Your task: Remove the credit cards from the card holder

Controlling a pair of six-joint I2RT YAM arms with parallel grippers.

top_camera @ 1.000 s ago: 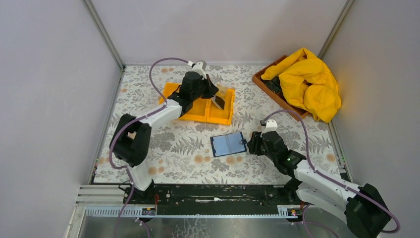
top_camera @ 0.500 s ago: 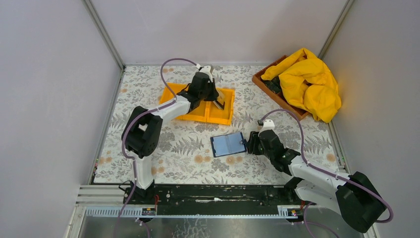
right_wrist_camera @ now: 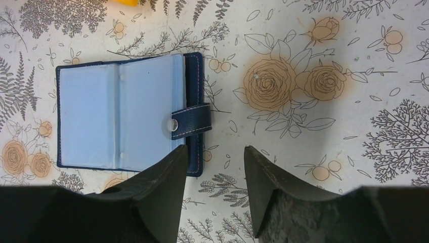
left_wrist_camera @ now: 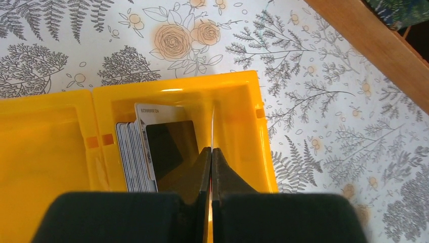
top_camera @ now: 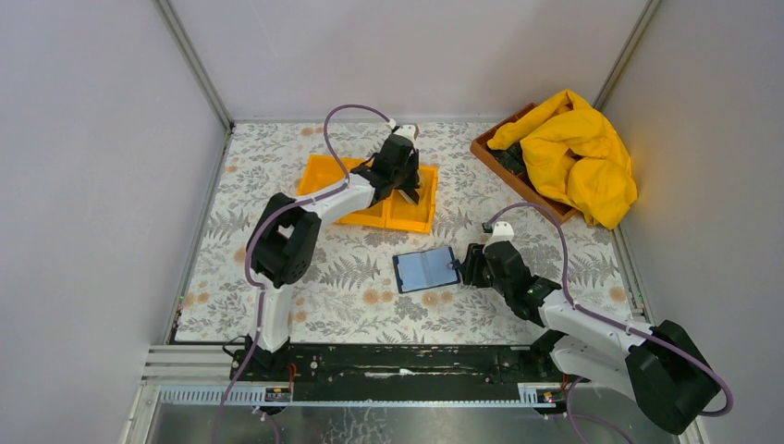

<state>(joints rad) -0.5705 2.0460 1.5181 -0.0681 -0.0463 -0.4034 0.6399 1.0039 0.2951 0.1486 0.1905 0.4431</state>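
Arm (top_camera: 319,202) at left stretches over the tray (left_wrist_camera: 45,147), left fingers (left_wrist_camera: 206,156) pinching a credit card (left_wrist_camera: 213,126); right fingers (right_wrist_camera: 169,174) half open, empty, beside the card holder (right_wrist_camera: 116,116).

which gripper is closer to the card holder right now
Right. The right gripper sits open beside the strap edge of the card holder; the left gripper is far off over the orange tray, shut on a thin card.

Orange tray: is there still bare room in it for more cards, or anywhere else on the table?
The tray is crowded at its end compartment: cards stacked against the divider, left pincer above holding another. The next compartment looks bare. Bare cloth lies between tray and card holder, and left of the holder.
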